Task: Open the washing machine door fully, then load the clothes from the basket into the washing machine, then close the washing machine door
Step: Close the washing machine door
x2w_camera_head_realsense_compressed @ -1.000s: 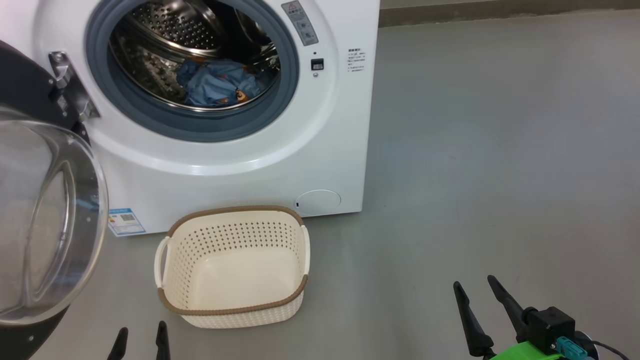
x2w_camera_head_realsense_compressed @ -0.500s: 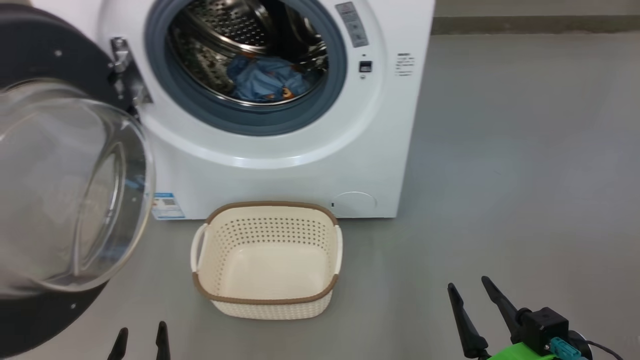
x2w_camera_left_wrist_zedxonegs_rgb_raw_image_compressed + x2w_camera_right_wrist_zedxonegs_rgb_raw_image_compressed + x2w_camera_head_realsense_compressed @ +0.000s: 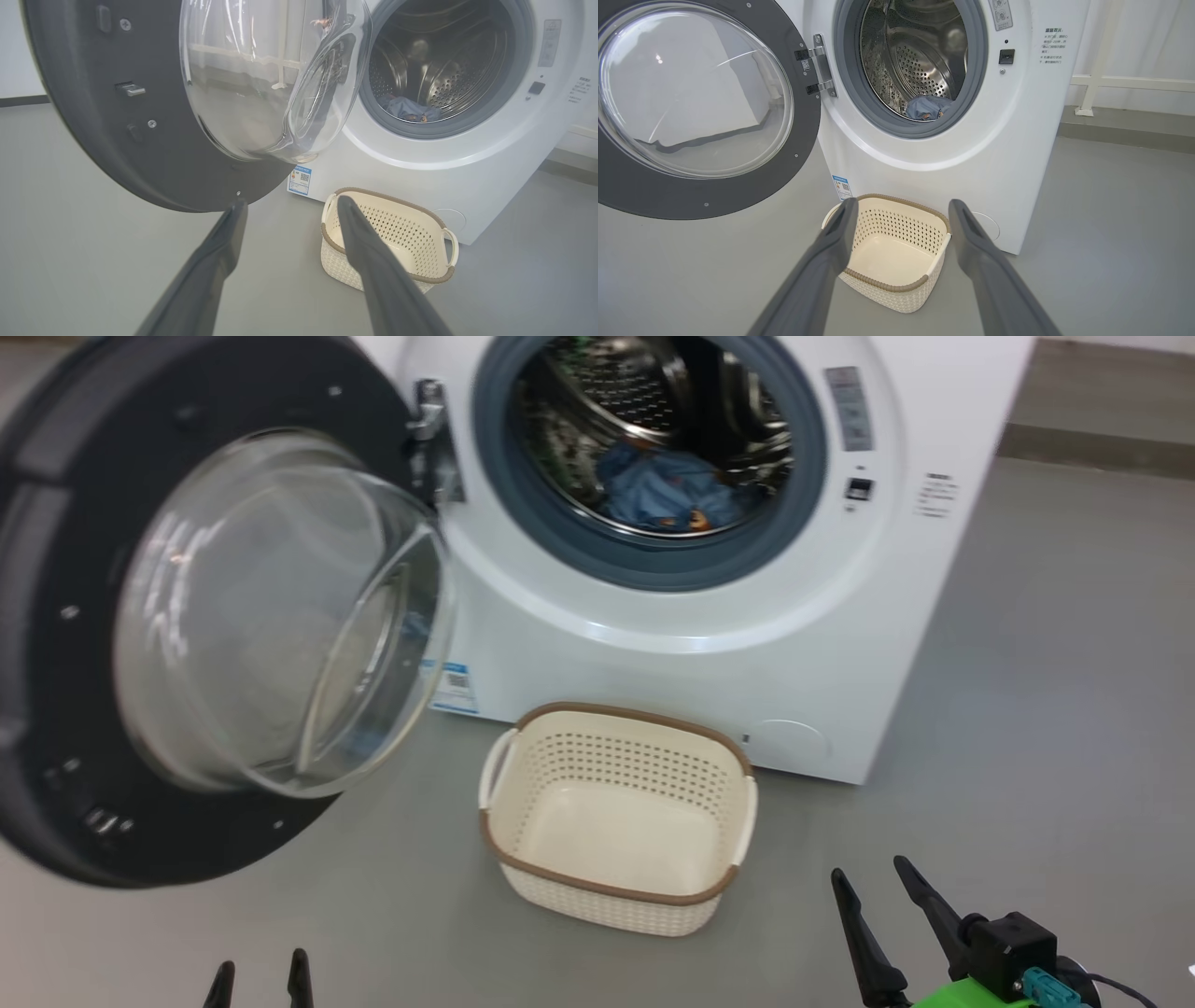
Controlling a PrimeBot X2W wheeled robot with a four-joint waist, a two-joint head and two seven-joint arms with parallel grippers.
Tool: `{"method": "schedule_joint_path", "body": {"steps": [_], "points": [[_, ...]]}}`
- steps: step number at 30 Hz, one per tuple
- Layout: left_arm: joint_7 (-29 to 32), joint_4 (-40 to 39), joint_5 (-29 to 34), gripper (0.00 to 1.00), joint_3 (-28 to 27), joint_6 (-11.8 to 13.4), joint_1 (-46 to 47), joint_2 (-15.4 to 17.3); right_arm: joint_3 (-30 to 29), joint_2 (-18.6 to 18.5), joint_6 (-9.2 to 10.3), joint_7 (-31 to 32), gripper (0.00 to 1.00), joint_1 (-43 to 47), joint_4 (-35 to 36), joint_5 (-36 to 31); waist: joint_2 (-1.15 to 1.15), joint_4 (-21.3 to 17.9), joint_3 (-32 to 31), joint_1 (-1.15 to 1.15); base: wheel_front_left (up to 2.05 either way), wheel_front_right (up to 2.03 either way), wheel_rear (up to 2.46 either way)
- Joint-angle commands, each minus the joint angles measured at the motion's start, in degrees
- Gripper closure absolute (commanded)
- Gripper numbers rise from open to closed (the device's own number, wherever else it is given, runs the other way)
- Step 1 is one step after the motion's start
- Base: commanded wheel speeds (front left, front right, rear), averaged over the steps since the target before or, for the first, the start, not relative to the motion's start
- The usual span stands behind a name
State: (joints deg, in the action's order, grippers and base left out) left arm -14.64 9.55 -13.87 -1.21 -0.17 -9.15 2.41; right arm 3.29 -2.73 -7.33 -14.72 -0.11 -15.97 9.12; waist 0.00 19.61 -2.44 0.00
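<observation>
Both grippers are empty. The left gripper point(image 3: 290, 203) and right gripper point(image 3: 902, 201) each have their two dark fingers spread wide, touching nothing. The door point(image 3: 271, 616) stands swung wide on its hinge, just above and beyond the left fingertips, its glass bowl facing out. The basket point(image 3: 896, 289) sits on the grey floor point(image 3: 1027, 709) straight ahead of the right fingers, framed between them and just in front of the washer point(image 3: 672, 663). It looks bare inside. The clothes point(image 3: 667, 490), a blue bundle with orange specks, lie low in the steel drum point(image 3: 920, 70), beyond and above the basket and well away from either pair of fingers. Only opening therefore looks finished. Moving the clothes into the basket still seems left, and the left fingers are nearest to the door.
</observation>
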Motion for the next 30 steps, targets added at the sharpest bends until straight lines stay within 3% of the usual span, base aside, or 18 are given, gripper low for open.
{"method": "schedule_joint_path", "body": {"steps": [1, 8, 25, 26, 27, 28, 29, 30], "points": [[-0.36, -1.34, 0.86, 0.00, -2.17, 0.33, 0.91, 0.47, 1.80, -0.15, -0.16, -0.28, 0.00, -2.07, 1.10, 0.15, 0.00, 5.83, -1.04, 0.00, 0.00, 0.00, 0.00], [-0.36, -2.64, -0.11, 0.00, -3.87, 0.97, 0.63, 0.47, 4.17, -0.15, -0.16, -0.28, 0.00, -4.59, 0.16, 0.16, 0.00, 8.66, 0.52, 0.00, 0.00, 0.00, 0.00], [-0.36, -4.24, -1.15, 0.00, -5.31, 1.66, -0.05, 0.47, 6.39, -0.15, -0.16, -0.28, 0.00, -7.24, -1.71, 0.46, 0.00, 9.27, 1.39, 0.00, 0.00, 0.00, 0.00], [-0.36, -4.13, -1.30, 0.16, -5.28, 1.56, -0.09, 0.47, 6.35, -0.15, -0.16, -0.28, 0.00, -7.15, -1.70, 0.45, 0.00, 9.26, 1.38, 0.00, 0.00, 0.00, 0.00], [-0.36, -4.02, -1.39, 0.59, -5.26, 1.46, -0.12, 0.47, 6.29, -0.15, -0.16, -0.28, 0.00, -7.04, -1.67, 0.44, 0.00, 9.24, 1.36, 0.00, 0.00, 0.00, 0.00], [-0.36, -3.92, -1.51, 0.82, -5.25, 1.38, -0.15, 0.47, 6.21, -0.15, -0.16, -0.28, 0.00, -6.91, -1.63, 0.44, 0.00, 9.23, 1.34, 0.00, 0.00, 0.00, 0.00], [-0.36, -3.83, -1.88, 1.00, -5.29, 1.32, -0.17, 0.47, 6.11, -0.15, -0.16, -0.28, 0.00, -6.78, -1.58, 0.43, 0.00, 9.21, 1.32, 0.00, 0.00, 0.00, 0.00], [-0.36, -3.79, -2.04, 1.00, -5.33, 1.28, -0.19, 0.47, 6.04, -0.15, -0.16, -0.28, 0.00, -6.67, -1.53, 0.43, 0.00, 9.21, 1.30, 0.00, 0.00, 0.00, 0.00]]}}
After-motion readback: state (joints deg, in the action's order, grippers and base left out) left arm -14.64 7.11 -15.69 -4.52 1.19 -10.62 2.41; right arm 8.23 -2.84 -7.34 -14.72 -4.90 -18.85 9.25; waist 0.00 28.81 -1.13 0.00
